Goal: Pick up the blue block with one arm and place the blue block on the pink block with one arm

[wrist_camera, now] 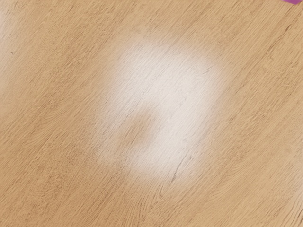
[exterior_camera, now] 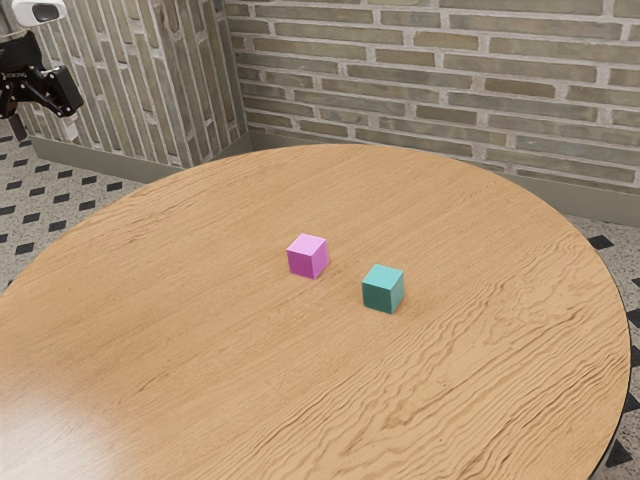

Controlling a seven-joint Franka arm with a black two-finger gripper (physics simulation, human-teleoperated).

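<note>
Table [exterior_camera: 200,400], one only, round, of pale wood with running grain, set on a patterned tile floor [exterior_camera: 60,190] before two brick walls [exterior_camera: 450,80] meeting in a corner.

Two blocks on it, counted: one pink block [exterior_camera: 307,255] and one blue block [exterior_camera: 383,288], the latter of a teal shade. Both cubes, both flat on the wood, neither stacked. Pink block near the table's middle, a little toward the far edge. Blue block just beside it, toward the exterior view's right and closer to the near edge, with a narrow strip of bare wood between: apart, not touching. Both well in from the rim on every side.

One gripper [exterior_camera: 42,130], black, high in the exterior view's upper left corner, seen against the brick, well above the wood and well apart from both blocks. Partly cut by the picture's border. Spread wide, with one pale-tipped finger [exterior_camera: 70,128] hanging at the outer end of the hand. Nothing between the fingers, nothing held.

In the wrist view: the table's bare wood under the hand, grain running slantwise. On it one broad white patch of glare [wrist_camera: 165,104] with a dim shadow inside. One small sliver of the pink block [wrist_camera: 294,1] at that view's border, well away from the glare.
</note>
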